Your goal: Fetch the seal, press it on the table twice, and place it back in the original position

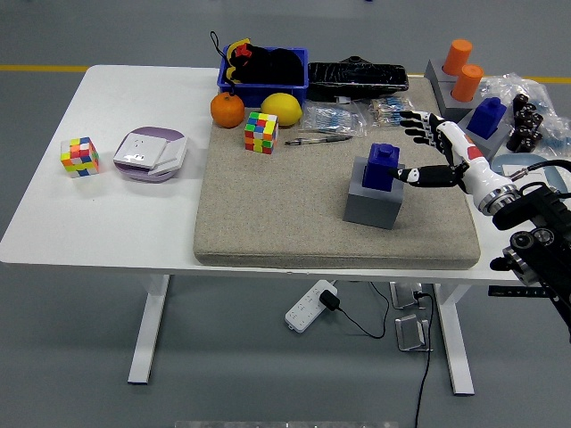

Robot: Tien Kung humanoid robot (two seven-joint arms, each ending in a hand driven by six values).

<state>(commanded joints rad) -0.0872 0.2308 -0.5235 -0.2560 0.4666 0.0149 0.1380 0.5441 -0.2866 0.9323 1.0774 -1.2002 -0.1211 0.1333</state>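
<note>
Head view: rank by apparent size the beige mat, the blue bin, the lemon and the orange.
1. Beige mat, by far the largest.
2. Blue bin.
3. Lemon, slightly wider than the orange.
4. Orange. The two fruits sit side by side and look close in size, so that last ranking is weak.

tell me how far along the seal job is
Nothing looks done: the blue seal sits in its grey holder on the mat. In hand: the right hand, fingers spread, is just beside the seal, not gripping. Left: grasp, two presses, return.
</note>
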